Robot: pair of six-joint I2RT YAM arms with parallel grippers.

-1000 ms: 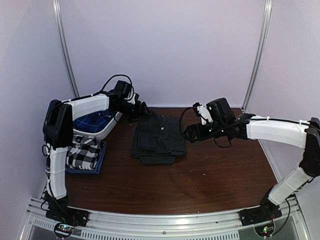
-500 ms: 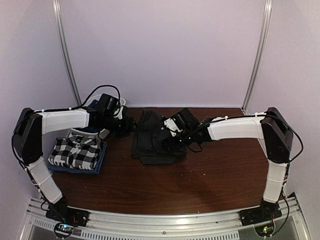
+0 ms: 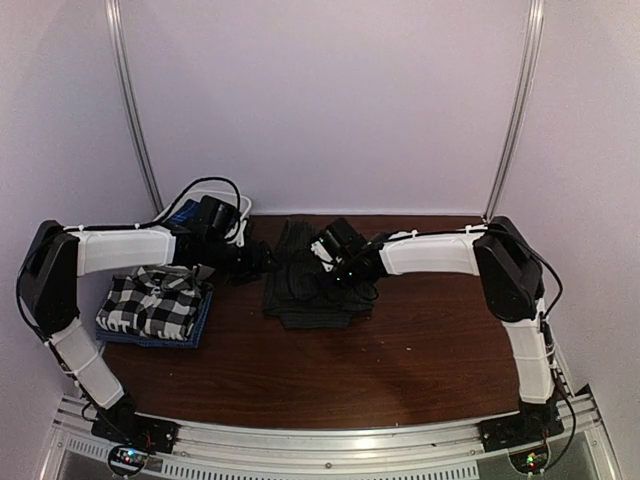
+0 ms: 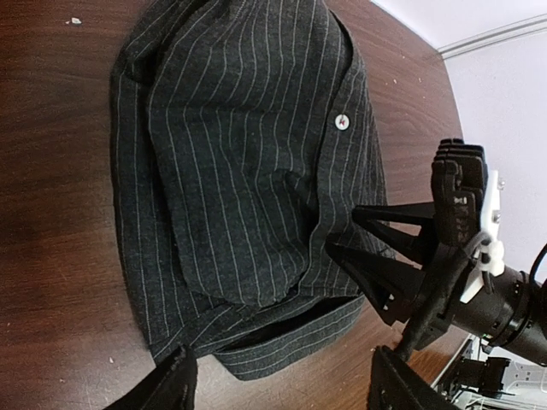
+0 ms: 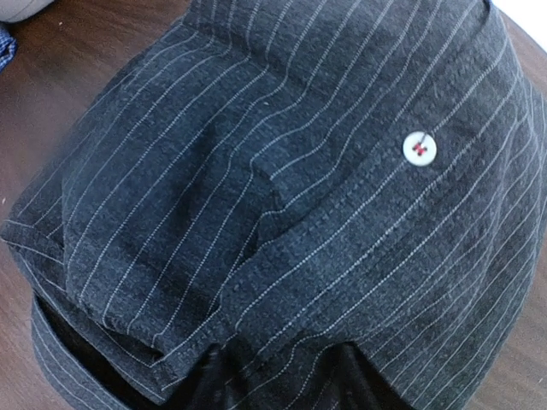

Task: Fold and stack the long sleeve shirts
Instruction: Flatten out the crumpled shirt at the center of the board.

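- Left of the table (image 3: 420, 350): the checked shirt (image 3: 150, 303) lies folded on the dark blue shirt (image 3: 205, 326). Only an edge of the blue one shows beneath it.
- Left gripper (image 3: 260, 263): jaws stand wide apart and hold nothing. It hovers just beside the left edge of the pinstriped shirt (image 3: 310, 308).
- Centre: the pinstriped shirt lies folded in a compact bundle, well apart from the stack. One pale button (image 5: 419, 148) faces up.
- Right gripper (image 4: 340, 229): fingers are partly apart, with their tips on a cloth fold near the placket. Whether they pinch the cloth cannot be told.
- Step in hand, as judged: taking hold of the shirt's cloth to adjust or fold it further where it lies.
- The later move to the stack calls for a hold on both sides that catches all layers, then a level carry leftward so the folds stay closed.
- Hidden: all but the tips of the right fingers is cut off in the wrist view. The bundle's underside and tucked sleeves are out of sight.
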